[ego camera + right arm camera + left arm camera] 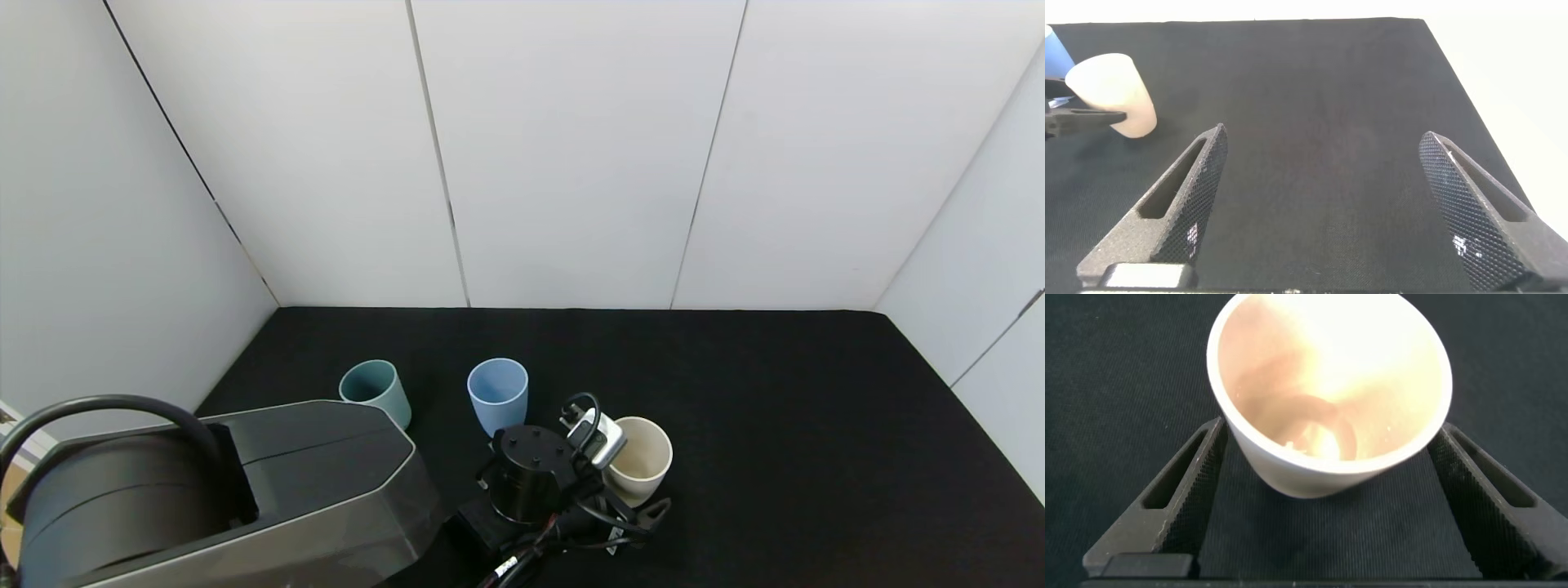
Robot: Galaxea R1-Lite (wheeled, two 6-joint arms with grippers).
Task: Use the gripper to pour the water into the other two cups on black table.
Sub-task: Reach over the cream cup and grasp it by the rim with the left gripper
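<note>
Cream-beige tumbler (1331, 392) sits upright on the black bench (775, 425), right of the two target cups, and the left pincer (1327, 498) has its textured fingers (1196, 494) spread on either side of the tumbler's body — the wrist view shows both pads right at the rim's flanks, but I cannot tell whether they actually press it. A ring of glare at the bottom of the cup; whether that is water cannot be told.

From the head view, the left arm's wrist with its small white box (602, 437) and looped black cable (584, 408) hangs just beside the cream tumbler (641, 459). The light blue cup (498, 394) stands near it on the left, upright; the teal-green cup (374, 390) stands farther left, apart from the blue one.

The right pincer (1331, 204) hovers over bare bench cloth off to the right, fingers wide apart, gripping nothing — the cream tumbler shows far off in its view.
</note>
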